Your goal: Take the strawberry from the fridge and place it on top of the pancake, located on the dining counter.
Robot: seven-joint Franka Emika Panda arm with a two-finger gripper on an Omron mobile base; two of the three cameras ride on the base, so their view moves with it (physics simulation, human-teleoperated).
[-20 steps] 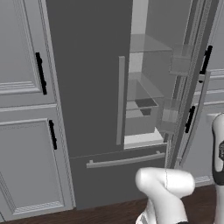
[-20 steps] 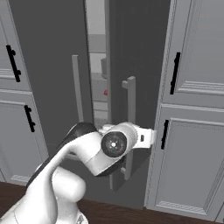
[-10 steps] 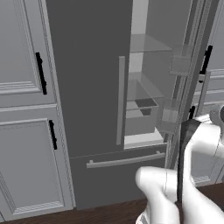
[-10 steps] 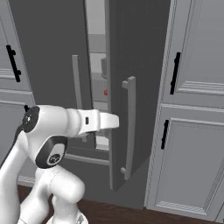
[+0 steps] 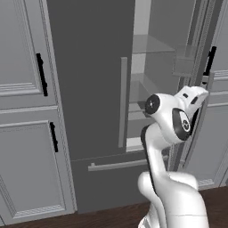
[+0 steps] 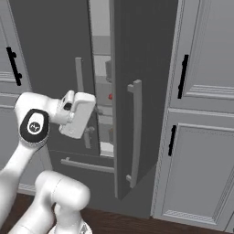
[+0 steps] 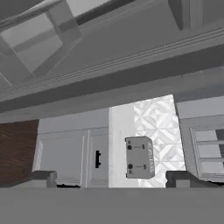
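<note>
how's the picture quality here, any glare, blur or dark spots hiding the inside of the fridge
Left base view: flat even light, no glare, soft low-detail render; the arm hides part of the fridge interior. Right base view: the strawberry is a tiny red blur in the door gap. Hand view: tilted, coarse, with the gripper fingertips dim at the bottom.

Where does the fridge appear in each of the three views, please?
Left base view: the fridge fills the centre, its right door swung open at the right edge.
Right base view: centre-left, with the open door facing the camera.
Hand view: dark grey bands across the upper half, probably part of it.
Shared landmark: the left door's vertical bar handle, seen in both base views.
</note>
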